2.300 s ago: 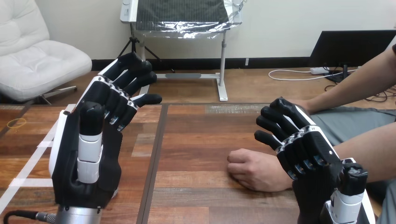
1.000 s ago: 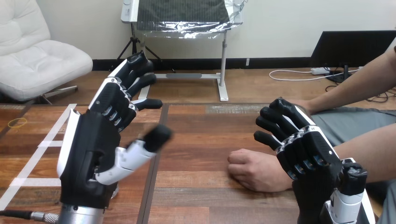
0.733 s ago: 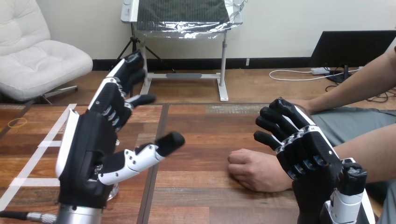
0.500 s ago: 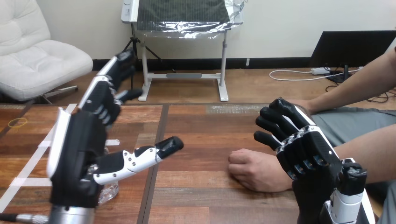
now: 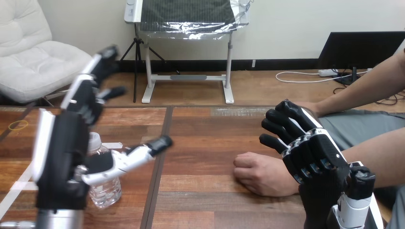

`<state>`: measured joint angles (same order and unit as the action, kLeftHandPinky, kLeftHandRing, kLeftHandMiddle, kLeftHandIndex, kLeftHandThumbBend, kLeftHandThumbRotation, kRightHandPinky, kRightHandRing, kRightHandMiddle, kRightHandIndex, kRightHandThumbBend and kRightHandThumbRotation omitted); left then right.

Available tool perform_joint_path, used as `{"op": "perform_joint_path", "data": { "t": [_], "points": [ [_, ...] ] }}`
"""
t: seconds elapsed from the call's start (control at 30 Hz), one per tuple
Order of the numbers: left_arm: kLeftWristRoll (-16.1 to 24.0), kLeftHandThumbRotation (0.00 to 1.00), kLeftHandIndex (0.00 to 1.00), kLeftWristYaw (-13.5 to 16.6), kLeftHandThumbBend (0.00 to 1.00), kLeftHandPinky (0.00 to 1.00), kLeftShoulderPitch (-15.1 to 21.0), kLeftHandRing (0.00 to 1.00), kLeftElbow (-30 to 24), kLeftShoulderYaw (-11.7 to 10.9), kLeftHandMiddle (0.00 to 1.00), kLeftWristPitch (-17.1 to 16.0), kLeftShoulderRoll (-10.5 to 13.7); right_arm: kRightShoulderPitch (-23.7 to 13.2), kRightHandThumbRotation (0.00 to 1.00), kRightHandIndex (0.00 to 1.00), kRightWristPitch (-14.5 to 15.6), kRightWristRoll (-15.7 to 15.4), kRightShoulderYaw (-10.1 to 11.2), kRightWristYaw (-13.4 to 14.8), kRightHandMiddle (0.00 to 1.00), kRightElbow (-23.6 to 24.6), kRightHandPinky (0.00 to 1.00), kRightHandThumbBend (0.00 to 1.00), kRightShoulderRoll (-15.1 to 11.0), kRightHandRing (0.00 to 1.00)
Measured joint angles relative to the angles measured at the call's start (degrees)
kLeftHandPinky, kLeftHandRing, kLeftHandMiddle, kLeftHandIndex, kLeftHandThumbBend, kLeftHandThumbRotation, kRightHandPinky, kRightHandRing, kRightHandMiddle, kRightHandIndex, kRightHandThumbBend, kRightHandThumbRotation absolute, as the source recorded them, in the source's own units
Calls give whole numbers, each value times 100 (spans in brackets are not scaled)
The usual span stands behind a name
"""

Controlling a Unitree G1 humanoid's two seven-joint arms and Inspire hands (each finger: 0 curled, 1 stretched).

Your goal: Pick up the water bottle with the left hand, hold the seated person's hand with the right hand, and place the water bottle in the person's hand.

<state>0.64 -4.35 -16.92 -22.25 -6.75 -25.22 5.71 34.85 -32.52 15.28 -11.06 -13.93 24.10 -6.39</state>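
The left hand (image 5: 59, 157) is up off the table (image 5: 205, 138), close to its near left corner. It is open wide. Its fingers are straight and point up and away, and its thumb sticks out to the right. It holds nothing.

Just behind that hand stands the water bottle (image 5: 104, 187) - upright on the table, near the left end of the near edge, with its cap on. The thumb crosses in front of the bottle. I cannot tell if the two touch.

The right hand (image 5: 317, 160) comes up by the near right corner, its back turned to the right. Its fingers are loose and a little bent - they grip nothing. It is right next to the person's hand (image 5: 260, 174), over the wrist. That hand lies on the table in a fist.
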Motion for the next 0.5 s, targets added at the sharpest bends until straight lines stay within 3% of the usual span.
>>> {"op": "perform_joint_path", "data": {
  "t": [0.5],
  "points": [
    [39,1,86,251,100,78,254,91,36,-524,90,30,126,0,100,86,0,0,1,-5,85,0,82,74,-1,86]
  ]
}}
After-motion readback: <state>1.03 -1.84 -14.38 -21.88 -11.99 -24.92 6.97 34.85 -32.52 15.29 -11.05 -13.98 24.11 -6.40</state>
